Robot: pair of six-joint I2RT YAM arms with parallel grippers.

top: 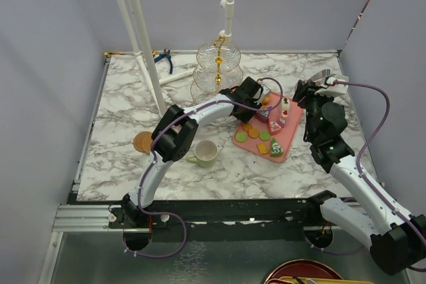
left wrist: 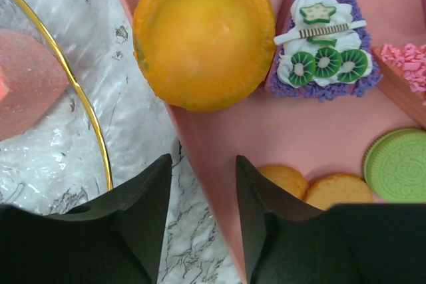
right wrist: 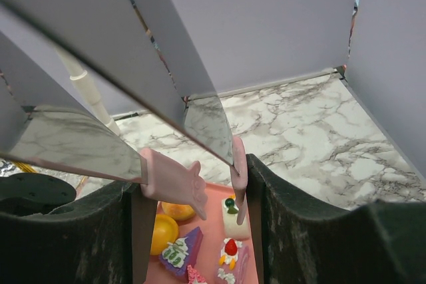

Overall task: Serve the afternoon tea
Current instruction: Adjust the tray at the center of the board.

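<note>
While the marble table (top: 126, 98) spreads wide to the left of the left claw (left wrist: 203, 184), the glass stand (top: 217, 71) puts its gold rim close on that side. Half open and empty, this claw straddles the pink tray (left wrist: 293, 131) edge. An orange tart (left wrist: 203, 31) sits just ahead and a kiwi cake (left wrist: 323, 38) ahead-right. The right claw (right wrist: 193, 184) clamps mirrored tongs (right wrist: 206, 124) above small cakes (right wrist: 229, 254), with marble running beyond to the wall.

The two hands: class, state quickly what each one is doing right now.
Left hand: open, holding nothing, above the edge of the pink tray.
Right hand: closed on the metal tongs.
</note>
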